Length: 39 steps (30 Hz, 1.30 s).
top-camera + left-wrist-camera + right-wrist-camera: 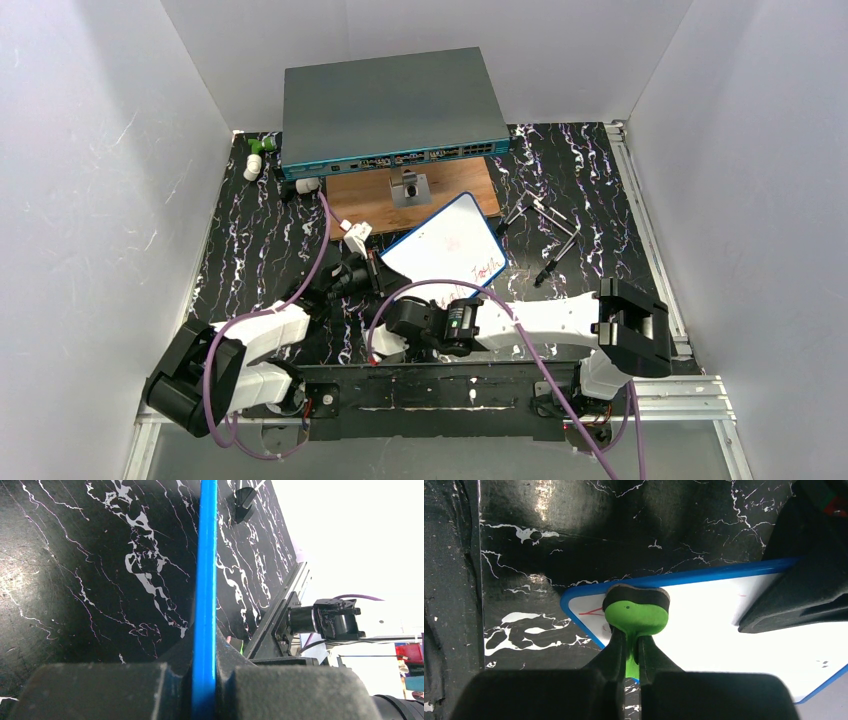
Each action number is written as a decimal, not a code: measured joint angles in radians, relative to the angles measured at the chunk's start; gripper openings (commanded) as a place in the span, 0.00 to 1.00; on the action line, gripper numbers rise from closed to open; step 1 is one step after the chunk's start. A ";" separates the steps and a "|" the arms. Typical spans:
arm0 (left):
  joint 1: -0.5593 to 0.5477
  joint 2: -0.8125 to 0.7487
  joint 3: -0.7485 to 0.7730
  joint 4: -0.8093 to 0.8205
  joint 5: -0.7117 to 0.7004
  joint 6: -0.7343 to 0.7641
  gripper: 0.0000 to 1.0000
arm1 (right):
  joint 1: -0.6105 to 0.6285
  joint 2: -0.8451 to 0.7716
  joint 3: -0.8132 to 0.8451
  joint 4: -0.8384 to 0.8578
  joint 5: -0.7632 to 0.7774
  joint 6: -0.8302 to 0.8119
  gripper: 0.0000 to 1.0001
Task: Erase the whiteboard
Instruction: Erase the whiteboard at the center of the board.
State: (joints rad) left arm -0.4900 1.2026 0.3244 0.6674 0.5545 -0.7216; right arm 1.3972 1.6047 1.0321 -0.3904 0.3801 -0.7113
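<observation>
The whiteboard (447, 240) lay in front of the grey box (390, 105), left gripper (204, 677) shut on its blue edge, right gripper (633, 652) squeezing the green eraser (636, 612); I needed flat, gentle rubs over red marks

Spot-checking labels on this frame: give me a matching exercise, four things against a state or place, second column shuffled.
Things
1. whiteboard
2. left gripper
3. right gripper
4. switch

States or places
A. shut on the green eraser
B. at the back, behind the wooden board
C. red writing on it
D. shut on the blue frame

Pairs: 1-C, 2-D, 3-A, 4-B
</observation>
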 measured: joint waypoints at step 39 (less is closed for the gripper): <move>0.023 -0.004 -0.018 0.032 -0.025 -0.035 0.00 | -0.224 -0.012 -0.076 -0.079 0.060 0.010 0.01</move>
State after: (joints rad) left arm -0.4675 1.1984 0.3069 0.6998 0.5293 -0.7567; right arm 1.1736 1.5929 0.9562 -0.4698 0.4397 -0.7017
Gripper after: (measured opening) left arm 0.032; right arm 0.076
